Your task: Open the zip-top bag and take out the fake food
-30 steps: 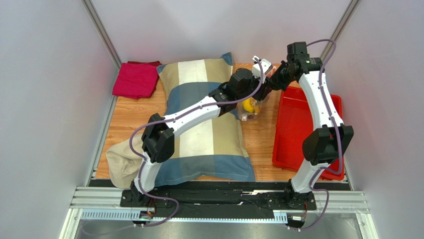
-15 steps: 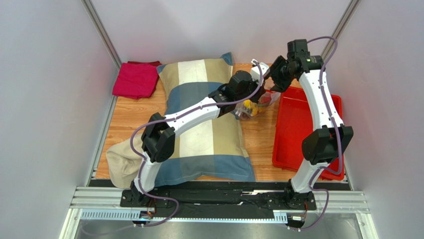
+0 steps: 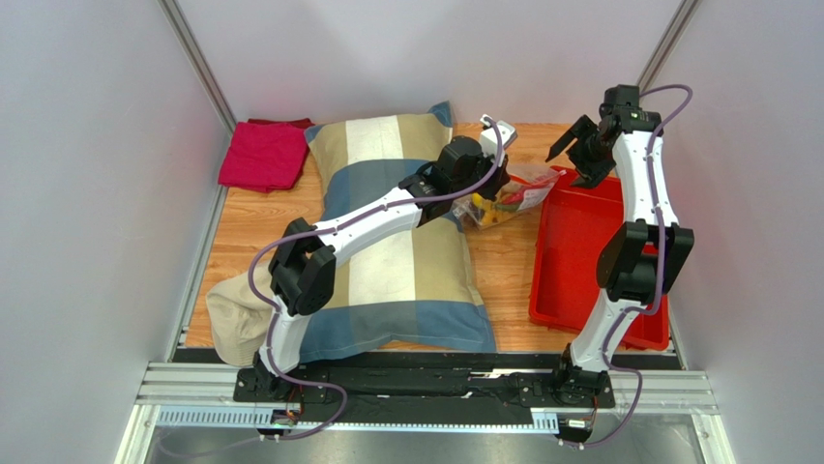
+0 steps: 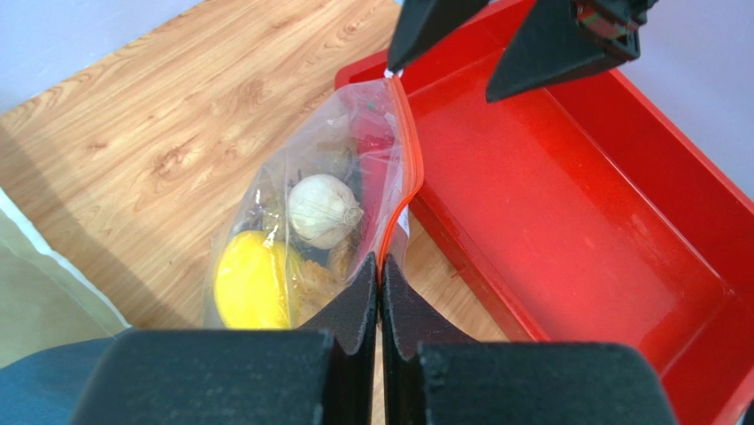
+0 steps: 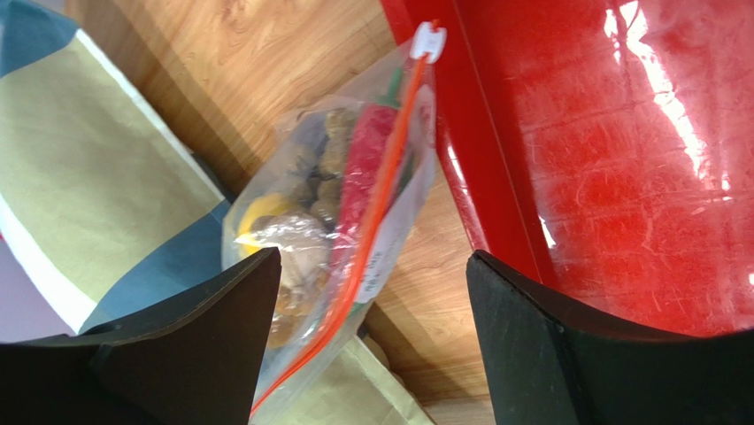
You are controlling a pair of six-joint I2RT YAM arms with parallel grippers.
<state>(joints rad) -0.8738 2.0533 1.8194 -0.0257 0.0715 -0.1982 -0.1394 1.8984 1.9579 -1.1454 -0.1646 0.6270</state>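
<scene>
The zip-top bag [image 3: 511, 193] lies tilted between the pillow and the red tray, its far corner reaching the tray's rim. My left gripper [image 4: 380, 266] is shut on the bag's red-orange zip strip [image 4: 403, 150] at its near end. Fake food shows through the plastic: a yellow lemon [image 4: 248, 288], a white garlic bulb [image 4: 323, 208] and a red chili [image 5: 365, 168]. The white slider tab [image 5: 429, 40] sits at the strip's far end. My right gripper [image 3: 577, 159] hangs open above the tray's back corner, holding nothing, apart from the bag [image 5: 336, 239].
The red tray [image 3: 590, 261] lies on the right of the wooden table. A large striped pillow [image 3: 387, 261] fills the middle under the left arm. A folded red cloth [image 3: 263, 153] lies at the back left. Grey walls close in on both sides.
My right gripper let go of the bag, opened wide and pulled away to the right over the tray. My left gripper closed on the zip strip; the bag tipped toward the tray.
</scene>
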